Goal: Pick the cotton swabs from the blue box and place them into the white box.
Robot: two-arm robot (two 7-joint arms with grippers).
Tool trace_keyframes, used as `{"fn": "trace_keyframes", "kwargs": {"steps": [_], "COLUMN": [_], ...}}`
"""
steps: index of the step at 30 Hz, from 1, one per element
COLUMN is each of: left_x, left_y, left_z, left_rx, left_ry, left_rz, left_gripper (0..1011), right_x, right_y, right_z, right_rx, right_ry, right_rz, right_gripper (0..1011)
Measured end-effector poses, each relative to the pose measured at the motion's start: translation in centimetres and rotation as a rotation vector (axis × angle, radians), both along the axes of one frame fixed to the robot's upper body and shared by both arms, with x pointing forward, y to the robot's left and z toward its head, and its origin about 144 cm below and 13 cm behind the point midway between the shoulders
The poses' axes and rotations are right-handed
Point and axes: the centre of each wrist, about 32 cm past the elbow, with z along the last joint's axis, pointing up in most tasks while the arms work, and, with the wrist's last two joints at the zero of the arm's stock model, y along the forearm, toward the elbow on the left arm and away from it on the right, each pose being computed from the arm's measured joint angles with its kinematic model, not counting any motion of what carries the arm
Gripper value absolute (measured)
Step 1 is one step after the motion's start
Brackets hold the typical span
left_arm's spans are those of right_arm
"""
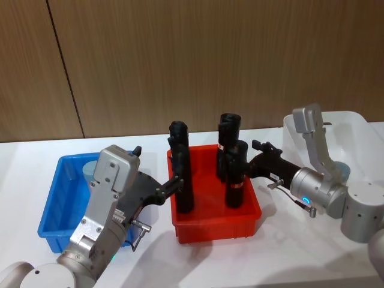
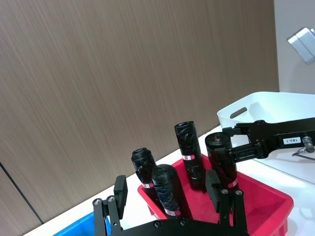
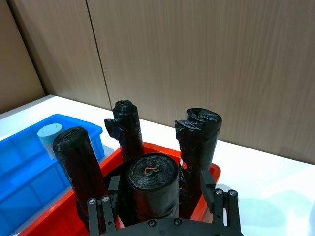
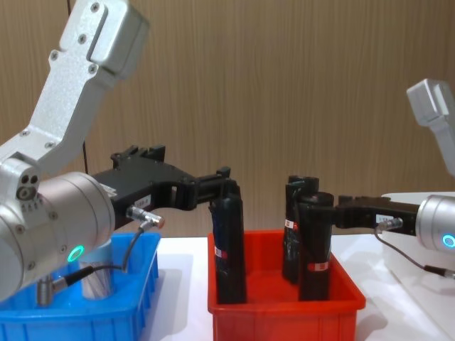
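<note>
A cotton swab jar (image 1: 90,170) with a pale blue lid stands in the blue box (image 1: 54,207), toward that box's back; the right wrist view also catches the jar (image 3: 50,137). The white box (image 1: 354,123) sits at the far right. Both grippers are over the red bin between the boxes. My left gripper (image 1: 175,183) is open, its fingers (image 2: 120,189) straddling the top of a black roll (image 2: 167,191). My right gripper (image 1: 255,157) is open too, with another black roll (image 3: 150,187) between its fingers (image 3: 206,179).
The red bin (image 1: 216,223) holds several upright black rolls with red-white labels. A wood-panelled wall runs close behind the white table. Bare tabletop lies in front of the bins.
</note>
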Motion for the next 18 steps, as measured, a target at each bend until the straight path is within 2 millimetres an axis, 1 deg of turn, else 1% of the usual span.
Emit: {"fn": "trace_keyframes", "kwargs": {"steps": [11,14,15,16,17,18], "left_x": [0.0,0.0,0.0,0.0,0.0,0.0], "left_y": [0.0,0.0,0.0,0.0,0.0,0.0], "left_z": [0.0,0.0,0.0,0.0,0.0,0.0], "left_rx": [0.000,0.000,0.000,0.000,0.000,0.000], "left_ry": [0.000,0.000,0.000,0.000,0.000,0.000], "left_rz": [0.000,0.000,0.000,0.000,0.000,0.000], "left_gripper": [1004,1004,1004,1004,1004,1004], "right_x": [0.9,1.1,1.2,1.2,1.3,1.4], "right_y": [0.3,0.3,0.4,0.4,0.4,0.4], "right_z": [-0.1,-0.1,-0.1,-0.1,-0.1,-0.1], "right_rx": [0.000,-0.001,-0.001,-0.002,-0.002,-0.002], "right_ry": [0.000,-0.001,-0.003,-0.003,-0.005,-0.006], "right_rz": [0.042,0.055,0.058,0.060,0.065,0.070], "right_gripper": [1000,962,931,921,869,862]}}
